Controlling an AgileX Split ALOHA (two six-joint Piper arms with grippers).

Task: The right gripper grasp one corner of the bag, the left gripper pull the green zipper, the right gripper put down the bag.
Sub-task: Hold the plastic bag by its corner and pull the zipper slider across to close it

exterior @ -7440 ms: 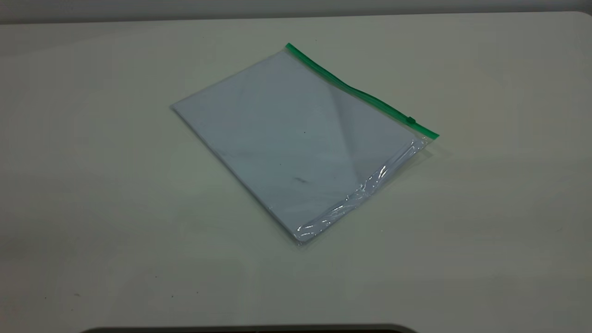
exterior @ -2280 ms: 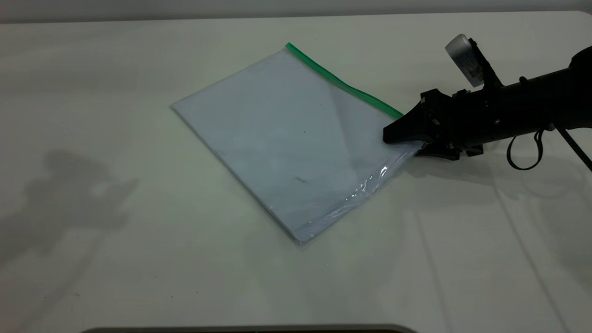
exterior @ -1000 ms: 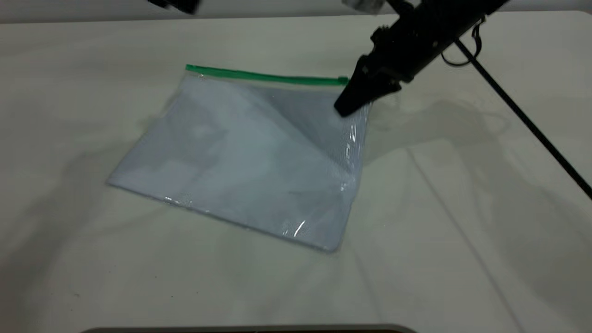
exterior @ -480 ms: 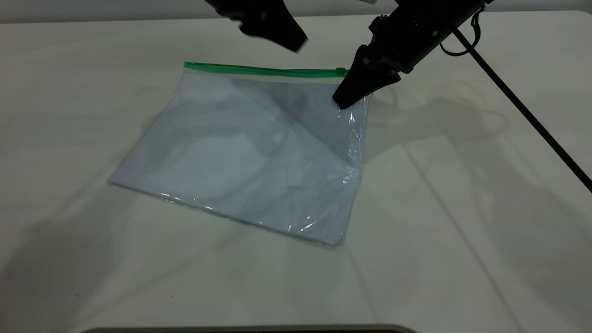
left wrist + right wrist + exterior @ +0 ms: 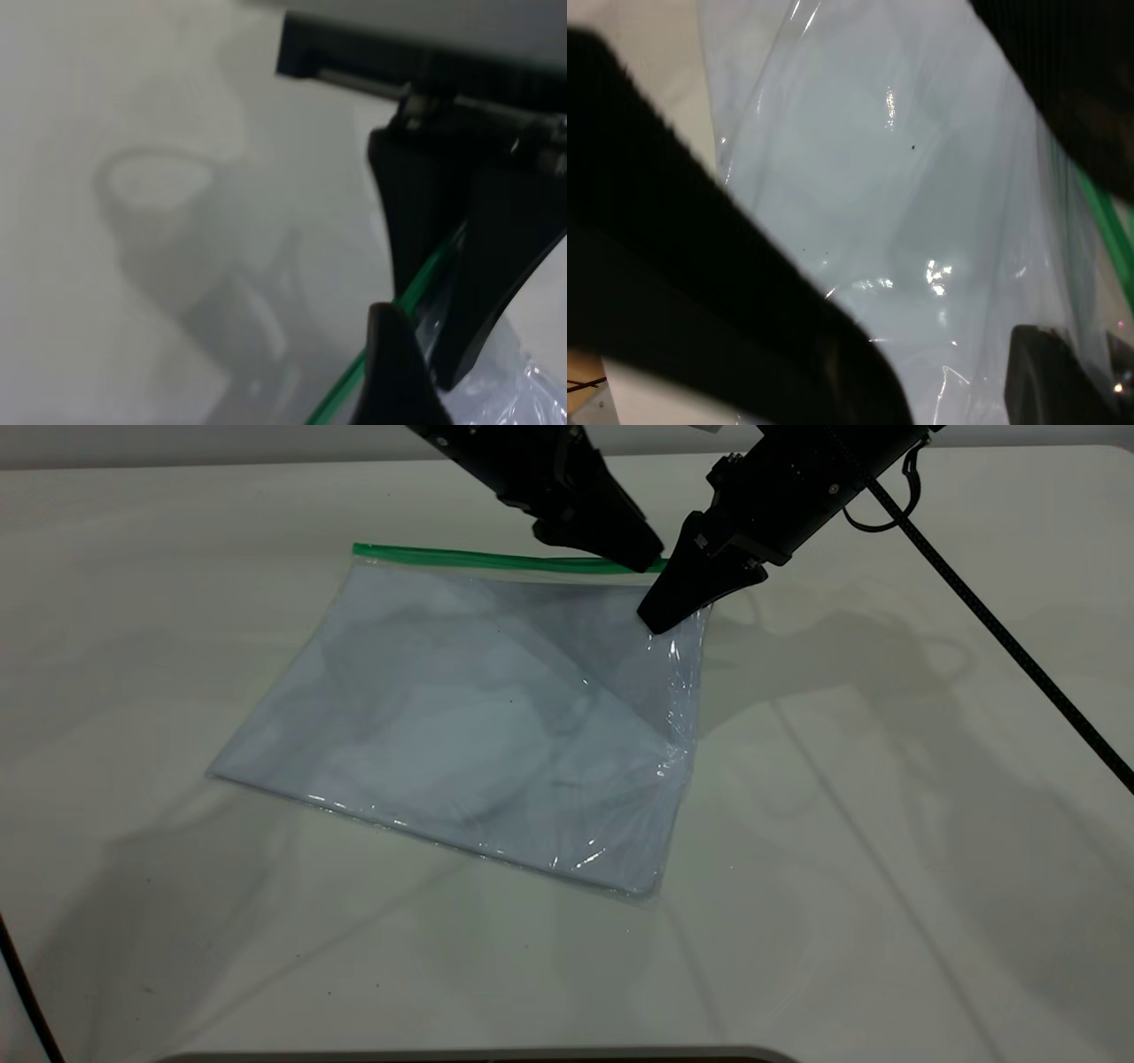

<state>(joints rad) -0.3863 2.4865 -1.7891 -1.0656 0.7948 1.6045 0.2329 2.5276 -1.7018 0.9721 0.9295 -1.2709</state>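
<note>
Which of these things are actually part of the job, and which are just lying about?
In the job:
- bag
- green zipper
- right end effector, holding the bag's corner
- left end effector, at the zipper

Lying about:
- table only

One bag point(image 5: 461, 717) lies on one table point(image 5: 886, 868), its upper corner pinched in the right gripper point(image 5: 660, 615). One green zipper point(image 5: 478, 560) runs along its edge, ending beside that gripper. Two grippers are in view: the left gripper point(image 5: 642, 558) sits just beside the right one, at the zipper.
</note>
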